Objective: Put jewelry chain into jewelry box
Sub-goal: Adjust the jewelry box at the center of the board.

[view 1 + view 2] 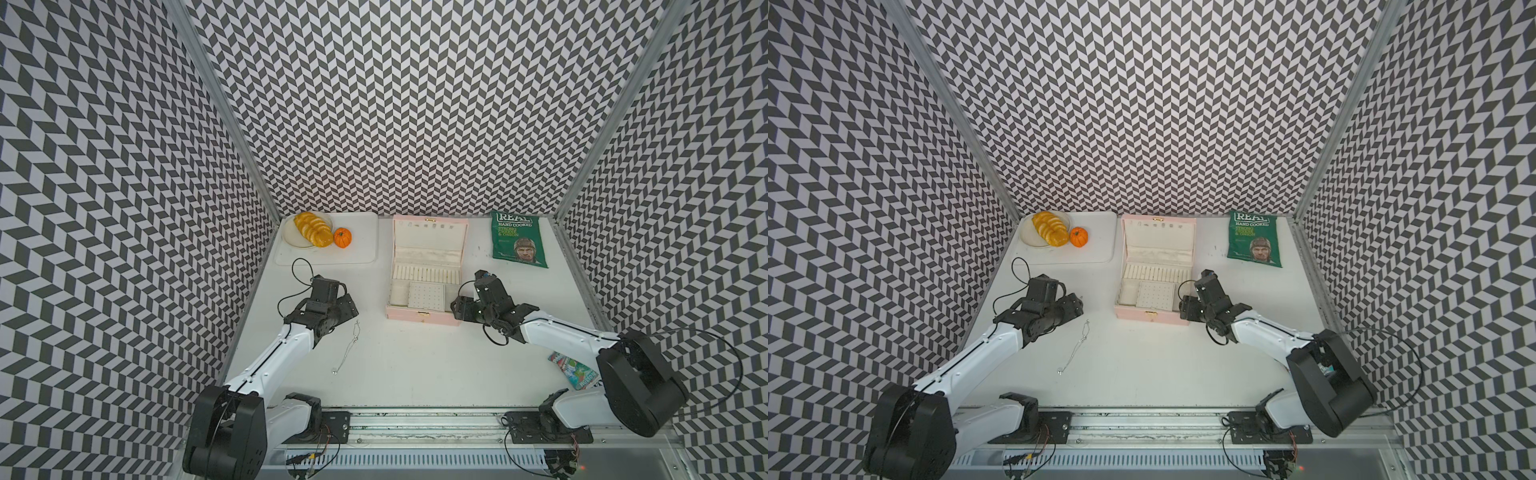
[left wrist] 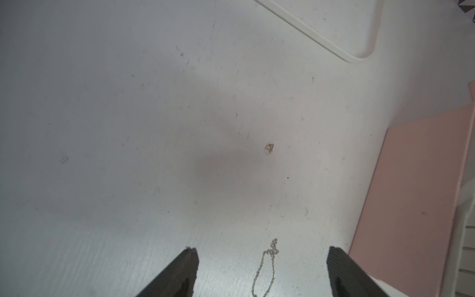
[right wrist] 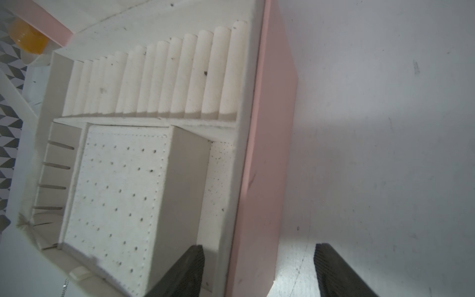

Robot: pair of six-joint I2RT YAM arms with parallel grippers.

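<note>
The jewelry chain (image 1: 348,345) lies stretched out on the white table, left of the jewelry box (image 1: 428,253), with its small pendant at the near end. The pink box stands open in both top views, lid leaning back and cream lining showing (image 1: 1158,249). My left gripper (image 1: 351,311) hovers open at the chain's far end; in the left wrist view that end of the chain (image 2: 267,264) lies between the fingers, untouched. My right gripper (image 3: 258,246) is open astride the box's right wall (image 3: 267,128), one finger inside, one outside, gripping nothing.
A white tray (image 1: 361,253) at the back left carries a plate of braided bread (image 1: 309,230) and a small orange pumpkin (image 1: 343,237). A green crisp bag (image 1: 517,241) lies at the back right. A colourful packet (image 1: 573,368) sits by the right arm. Patterned walls enclose three sides.
</note>
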